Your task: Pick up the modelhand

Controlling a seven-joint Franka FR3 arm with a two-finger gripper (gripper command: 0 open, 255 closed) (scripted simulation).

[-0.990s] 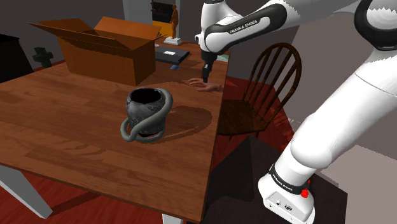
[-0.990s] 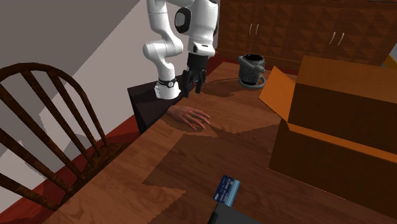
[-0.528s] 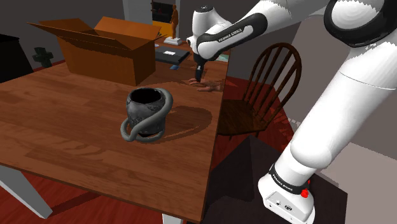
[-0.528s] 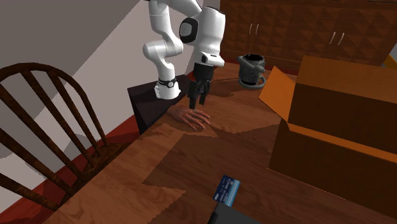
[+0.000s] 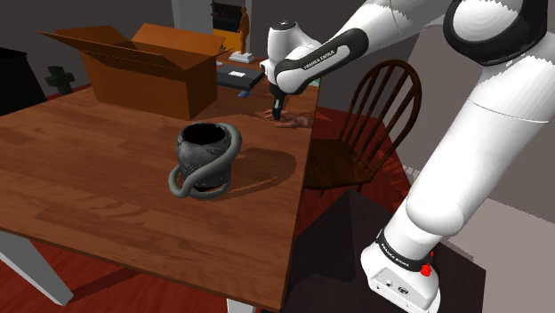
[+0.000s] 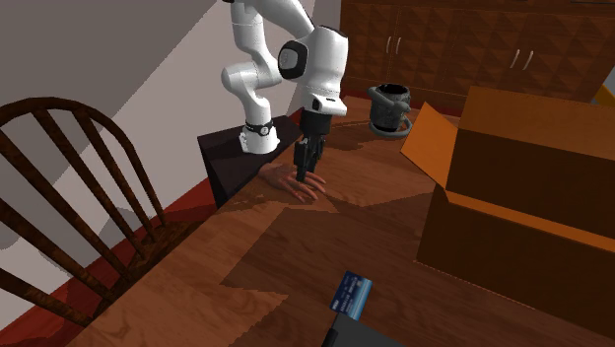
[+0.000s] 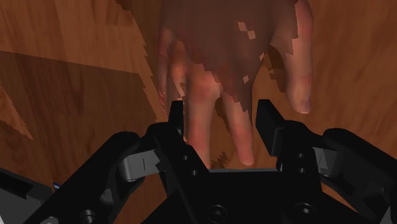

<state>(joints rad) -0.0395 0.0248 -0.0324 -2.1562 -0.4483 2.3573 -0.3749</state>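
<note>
Directly over the hand [image 5: 293, 122] at the table [image 5: 89, 169] edge, upper middle of the shoulder view, the gripper [image 5: 277, 114] hangs, fingers [image 7: 176, 114] apart astride two of its digits.

So the black gripper [image 6: 304, 173] points straight down, tips right at the flesh-toned model hand [image 6: 308, 189] lying flat near the wooden table's [image 6: 276, 266] edge. There's a cardboard box [image 6: 512, 197] on the right and a dark mug [image 6: 391, 106] further back.

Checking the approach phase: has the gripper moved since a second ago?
Yes. The gripper has descended toward the model hand, which lies on the table.
</note>
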